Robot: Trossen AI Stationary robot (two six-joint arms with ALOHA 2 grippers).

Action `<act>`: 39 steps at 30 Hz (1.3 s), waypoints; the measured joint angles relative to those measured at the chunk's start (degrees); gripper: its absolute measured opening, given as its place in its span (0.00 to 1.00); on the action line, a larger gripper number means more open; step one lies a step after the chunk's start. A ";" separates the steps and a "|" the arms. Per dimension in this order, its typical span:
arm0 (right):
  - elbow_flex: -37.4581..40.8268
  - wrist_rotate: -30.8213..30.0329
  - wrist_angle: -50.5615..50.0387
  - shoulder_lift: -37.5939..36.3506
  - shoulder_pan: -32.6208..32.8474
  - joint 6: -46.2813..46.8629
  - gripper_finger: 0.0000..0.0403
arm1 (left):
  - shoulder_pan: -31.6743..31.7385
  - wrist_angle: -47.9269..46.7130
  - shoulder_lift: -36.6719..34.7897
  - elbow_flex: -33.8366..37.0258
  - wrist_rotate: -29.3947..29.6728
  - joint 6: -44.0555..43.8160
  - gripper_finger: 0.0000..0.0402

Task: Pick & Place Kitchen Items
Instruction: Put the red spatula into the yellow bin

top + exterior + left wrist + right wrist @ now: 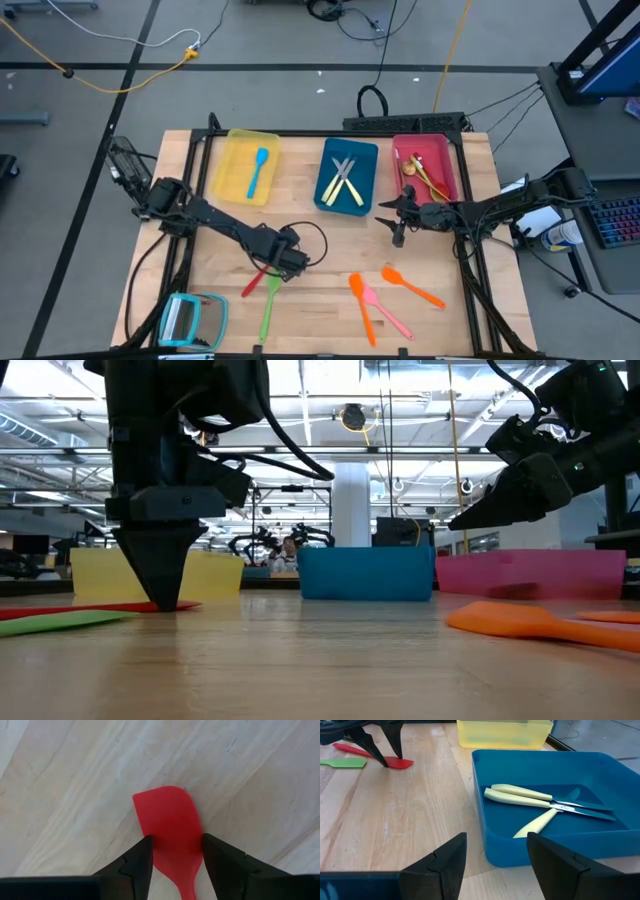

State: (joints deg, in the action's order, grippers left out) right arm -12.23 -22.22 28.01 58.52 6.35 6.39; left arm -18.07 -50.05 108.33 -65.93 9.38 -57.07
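1. No brand, label or writing can be read on any item.
2. The counter [320,270] is pale wood with a dark frame, standing on a grey floor crossed by cables; the low view looks into a large hall with ceiling lights and a white column.
3. The left gripper [172,851] points down at the counter, its fingertips open a little and straddling the blade of the red spatula [170,827]. A finger stands on either side, at or just beside the blade's edges, and the spatula lies flat on the wood, not lifted.
4. Just beside that gripper lies the green spatula [268,305], on the side toward the counter's front edge.
5. The right gripper [496,852] hovers open and empty just in front of the blue tray [600,845], which holds cream-handled knives [520,795].
6. The yellow tray [228,165] holds a blue spoon [258,170]; the red tray [450,170] lies just beyond the right gripper.
7. Orange and pink utensils [375,300] lie on the counter, between the grippers and nearer the front.
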 joint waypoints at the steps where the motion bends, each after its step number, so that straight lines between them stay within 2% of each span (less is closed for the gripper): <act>1: 0.00 0.00 0.00 0.02 0.00 0.00 0.50 | 0.12 -0.22 0.00 -0.02 -0.38 -0.11 0.42; 16: -0.02 0.00 0.24 0.02 0.02 0.00 0.50 | 0.28 -4.28 -6.05 0.04 1.67 0.24 0.55; 28: -0.02 0.00 0.26 0.02 0.00 0.00 0.50 | 0.70 -3.11 -6.29 2.23 2.72 -1.79 0.51; 35: -0.02 0.00 0.34 0.02 0.02 0.00 0.50 | 0.68 5.85 -6.58 7.37 2.24 -2.17 0.50; 39: -0.02 0.00 0.39 0.02 0.02 0.00 0.50 | 0.73 7.80 -6.67 8.67 1.96 -2.77 0.50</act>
State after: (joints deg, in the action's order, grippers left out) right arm -12.25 -22.22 28.40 58.54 6.37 6.39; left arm -17.34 -42.24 101.67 -57.26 11.34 -59.84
